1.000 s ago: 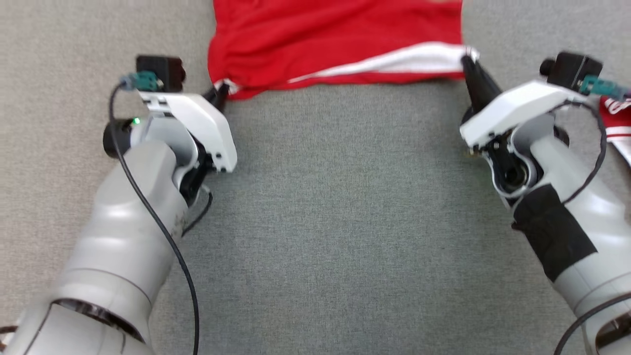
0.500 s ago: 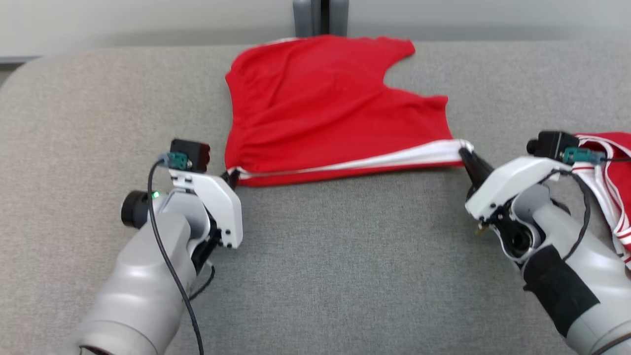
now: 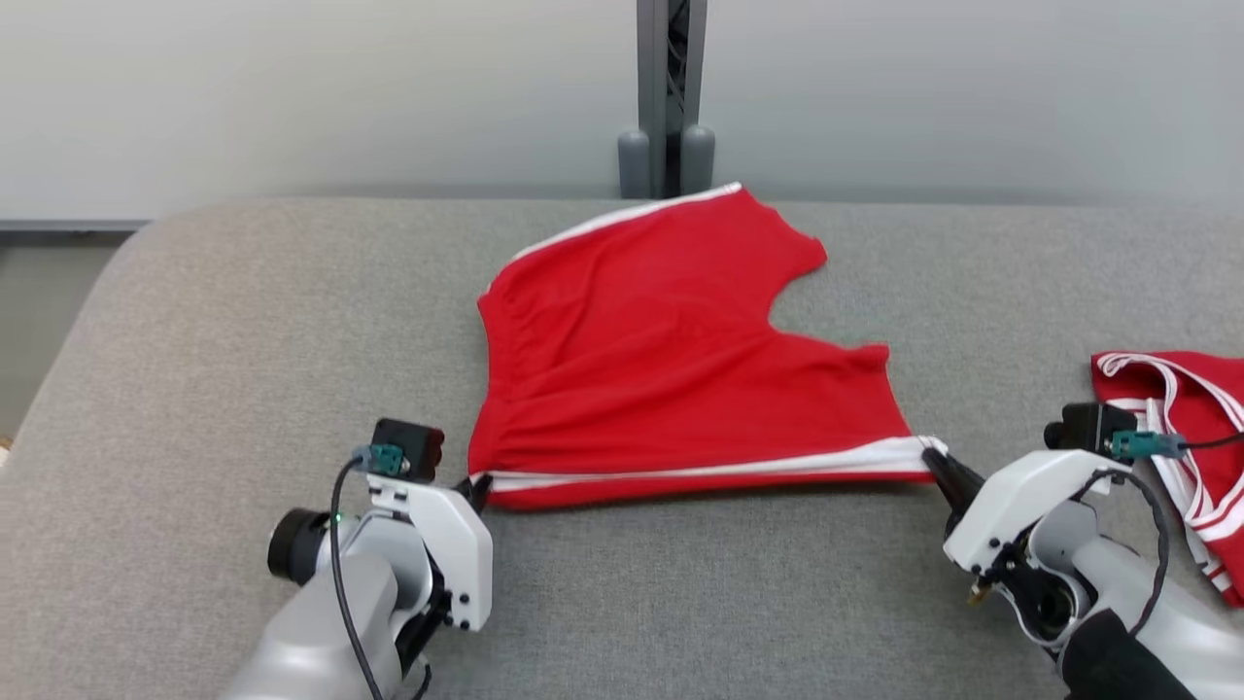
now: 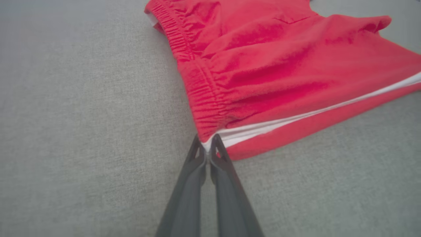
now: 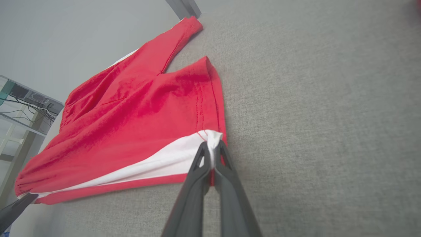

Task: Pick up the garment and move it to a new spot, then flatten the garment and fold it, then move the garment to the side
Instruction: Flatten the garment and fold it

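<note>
A pair of red shorts [image 3: 671, 369] lies spread on the grey fabric-covered tabletop [image 3: 700, 603], in the middle and toward the far edge. Its gathered elastic waistband [image 4: 197, 89] faces left and its two leg openings face right. A white side stripe [image 3: 719, 469] runs along the near edge of the shorts, and another white stripe edges the far-left side.

The left tool [image 3: 476, 486] is pressed together on the near-left corner of the shorts. It pinches the cloth just where the waistband meets the white stripe, and the left wrist view shows both dark fingers closed on it. The right tool [image 3: 935, 459] is pressed together on the near-right corner, at the leg hem. In the right wrist view a small bunch of white cloth sticks up between its fingertips. The near edge of the shorts runs nearly straight between the two tools, with slight wrinkles fanning out from the waistband. The rest of the cloth rests on the tabletop.

A second red garment with white stripes [image 3: 1195, 437] lies crumpled at the far right, apart from the shorts and just beyond the right wrist camera. A grey post [image 3: 666, 97] stands behind the far edge of the tabletop, against a pale wall.
</note>
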{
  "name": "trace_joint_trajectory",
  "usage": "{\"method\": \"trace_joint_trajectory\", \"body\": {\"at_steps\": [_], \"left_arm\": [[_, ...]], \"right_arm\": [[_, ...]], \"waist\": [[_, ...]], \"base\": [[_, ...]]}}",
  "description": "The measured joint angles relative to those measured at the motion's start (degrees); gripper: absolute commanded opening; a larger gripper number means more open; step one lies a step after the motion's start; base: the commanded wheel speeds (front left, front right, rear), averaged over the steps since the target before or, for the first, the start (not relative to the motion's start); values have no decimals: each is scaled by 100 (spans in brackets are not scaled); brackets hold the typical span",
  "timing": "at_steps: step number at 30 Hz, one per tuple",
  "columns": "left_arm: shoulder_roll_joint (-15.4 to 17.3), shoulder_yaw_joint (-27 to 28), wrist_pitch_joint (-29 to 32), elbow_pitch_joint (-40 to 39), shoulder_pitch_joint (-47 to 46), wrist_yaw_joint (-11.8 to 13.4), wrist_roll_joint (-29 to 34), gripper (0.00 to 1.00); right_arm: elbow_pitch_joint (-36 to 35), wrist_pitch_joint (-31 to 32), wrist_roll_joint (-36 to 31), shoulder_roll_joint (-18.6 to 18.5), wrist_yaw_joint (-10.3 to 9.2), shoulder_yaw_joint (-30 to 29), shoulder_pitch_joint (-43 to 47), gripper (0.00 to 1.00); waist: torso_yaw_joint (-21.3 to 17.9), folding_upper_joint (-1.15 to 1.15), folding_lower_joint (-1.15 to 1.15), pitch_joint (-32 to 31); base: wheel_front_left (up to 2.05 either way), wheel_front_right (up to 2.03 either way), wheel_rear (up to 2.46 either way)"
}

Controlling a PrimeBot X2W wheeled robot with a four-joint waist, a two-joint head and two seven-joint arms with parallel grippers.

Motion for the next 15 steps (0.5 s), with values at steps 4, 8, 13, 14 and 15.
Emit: {"method": "trace_joint_trajectory", "body": {"at_steps": [4,8,13,14,15], "left_arm": [[9,-175,-107,-102,336,1,-47,0],[7,-278,-207,-187,505,1,-70,0],[9,-493,-401,-215,747,1,-49,0],[8,-522,-432,-211,797,1,-48,0],[9,-547,-469,-205,844,1,-48,0]], "right_arm": [[-181,31,89,-105,0,175,303,0],[-318,24,133,-199,-1,250,422,0],[-572,-136,190,-369,-1,396,664,0],[-626,-159,210,-399,-1,431,716,0],[-673,-172,218,-424,-1,466,768,0]], "waist": [[84,0,0,-295],[118,0,0,-401],[147,0,0,-548],[147,0,0,-578],[146,0,0,-607]], "base": [[0,0,0],[0,0,0],[0,0,0],[0,0,0],[0,0,0]]}}
